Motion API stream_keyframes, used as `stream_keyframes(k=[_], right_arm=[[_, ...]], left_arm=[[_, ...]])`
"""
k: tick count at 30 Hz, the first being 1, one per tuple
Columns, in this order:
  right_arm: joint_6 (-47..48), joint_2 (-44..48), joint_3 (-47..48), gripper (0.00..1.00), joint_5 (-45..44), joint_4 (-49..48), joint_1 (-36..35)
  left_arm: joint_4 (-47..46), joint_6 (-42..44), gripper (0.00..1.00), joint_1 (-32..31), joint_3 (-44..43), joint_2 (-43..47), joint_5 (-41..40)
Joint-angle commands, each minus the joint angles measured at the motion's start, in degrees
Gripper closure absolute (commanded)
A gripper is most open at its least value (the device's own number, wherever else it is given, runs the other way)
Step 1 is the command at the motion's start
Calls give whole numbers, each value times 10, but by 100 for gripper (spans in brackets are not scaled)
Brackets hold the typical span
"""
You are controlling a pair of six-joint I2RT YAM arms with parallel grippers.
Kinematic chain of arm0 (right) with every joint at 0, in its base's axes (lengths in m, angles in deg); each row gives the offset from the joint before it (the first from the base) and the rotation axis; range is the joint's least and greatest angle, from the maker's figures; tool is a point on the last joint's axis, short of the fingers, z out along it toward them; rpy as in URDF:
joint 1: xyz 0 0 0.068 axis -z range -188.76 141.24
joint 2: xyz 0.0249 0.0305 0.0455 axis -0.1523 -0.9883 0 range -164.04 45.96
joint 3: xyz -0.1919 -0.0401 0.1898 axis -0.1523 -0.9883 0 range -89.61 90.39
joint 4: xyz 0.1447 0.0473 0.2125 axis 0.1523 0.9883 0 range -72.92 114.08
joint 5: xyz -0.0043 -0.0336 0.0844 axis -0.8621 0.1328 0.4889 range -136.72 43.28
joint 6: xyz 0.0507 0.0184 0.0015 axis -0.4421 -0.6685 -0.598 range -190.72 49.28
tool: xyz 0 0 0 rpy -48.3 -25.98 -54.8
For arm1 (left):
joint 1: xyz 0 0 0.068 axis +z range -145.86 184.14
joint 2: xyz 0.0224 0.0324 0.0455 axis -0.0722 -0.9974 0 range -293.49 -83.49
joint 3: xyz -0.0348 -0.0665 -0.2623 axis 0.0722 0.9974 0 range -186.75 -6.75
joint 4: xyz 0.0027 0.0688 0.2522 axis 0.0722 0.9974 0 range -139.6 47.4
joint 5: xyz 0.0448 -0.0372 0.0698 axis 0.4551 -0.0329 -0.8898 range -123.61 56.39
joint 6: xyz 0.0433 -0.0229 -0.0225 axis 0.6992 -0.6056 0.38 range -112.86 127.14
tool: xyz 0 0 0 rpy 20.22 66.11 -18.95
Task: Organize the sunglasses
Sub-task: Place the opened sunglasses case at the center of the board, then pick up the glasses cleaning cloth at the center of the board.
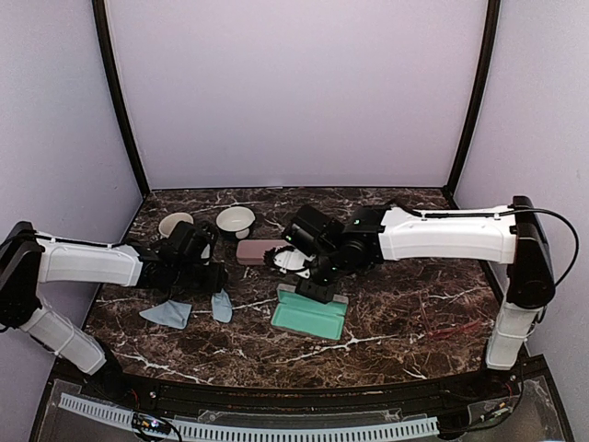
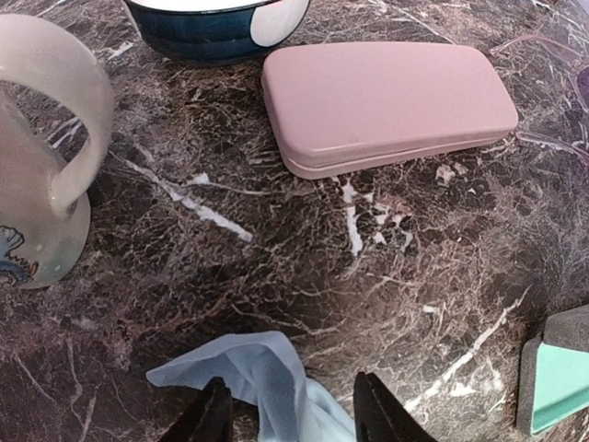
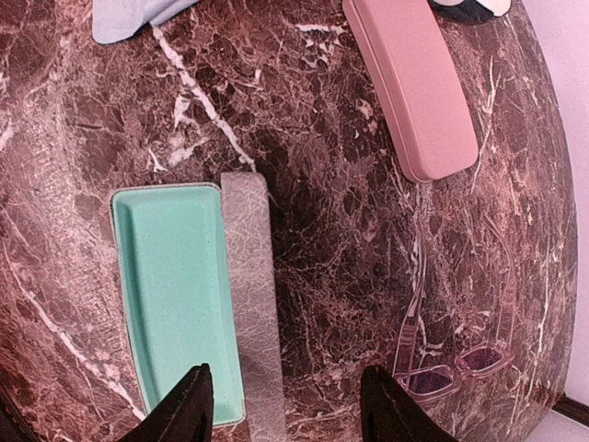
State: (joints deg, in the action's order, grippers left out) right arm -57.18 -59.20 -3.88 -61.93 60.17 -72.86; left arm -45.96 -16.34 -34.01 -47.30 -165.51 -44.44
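Nearest, my left pincer [image 2: 292, 382] hung w/ jaws partway apart astride a bunched light-blue cloth [image 2: 248, 364], not clamped on it. My right pincer [image 3: 285, 370] was open & empty over the grey rim of the open teal-lined case [image 3: 175, 295]. Farther across the desk [image 3: 350, 212] lay the closed pink case [image 3: 414, 83]; the sunglasses [image 3: 479, 359] lay near its end, arms unfolded, untouched.

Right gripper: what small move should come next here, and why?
Probably slide the right gripper toward the sunglasses and lower over them. Its jaws stand open and empty above the open green-lined case, while the sunglasses lie unfolded on the table near the shut pink case, not yet in any case.
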Motion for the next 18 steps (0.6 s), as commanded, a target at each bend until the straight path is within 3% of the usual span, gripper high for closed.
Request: stream_keyframes(k=[1, 18], right_arm=[[-18, 25, -16, 44, 22, -32, -3], [-22, 24, -25, 46, 19, -36, -3]], left_arm=[[11, 7, 57, 1, -23, -22, 19], [38, -16, 74, -11, -6, -22, 32]])
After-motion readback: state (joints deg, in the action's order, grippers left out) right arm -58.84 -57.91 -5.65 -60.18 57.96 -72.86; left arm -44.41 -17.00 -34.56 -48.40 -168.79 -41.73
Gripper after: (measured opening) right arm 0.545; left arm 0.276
